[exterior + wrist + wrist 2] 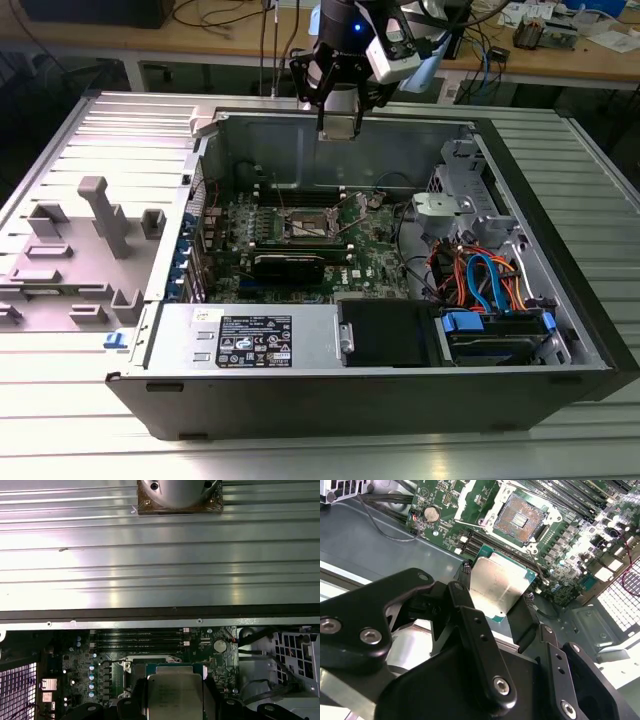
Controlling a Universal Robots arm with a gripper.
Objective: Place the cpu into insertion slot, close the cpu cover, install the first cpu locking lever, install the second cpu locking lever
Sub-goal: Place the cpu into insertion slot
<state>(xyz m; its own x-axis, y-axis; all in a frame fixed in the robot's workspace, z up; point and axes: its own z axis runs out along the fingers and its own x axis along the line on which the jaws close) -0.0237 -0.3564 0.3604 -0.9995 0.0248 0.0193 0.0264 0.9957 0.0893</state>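
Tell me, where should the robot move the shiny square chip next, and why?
Probably ease it over and down toward the dark square silver-framed socket. The jaws hold the flat silver-grey square chip well above the green circuit board, and the socket looks open and empty.

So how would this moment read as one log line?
gripper: shut on cpu | cpu: held above motherboard | insertion slot: empty
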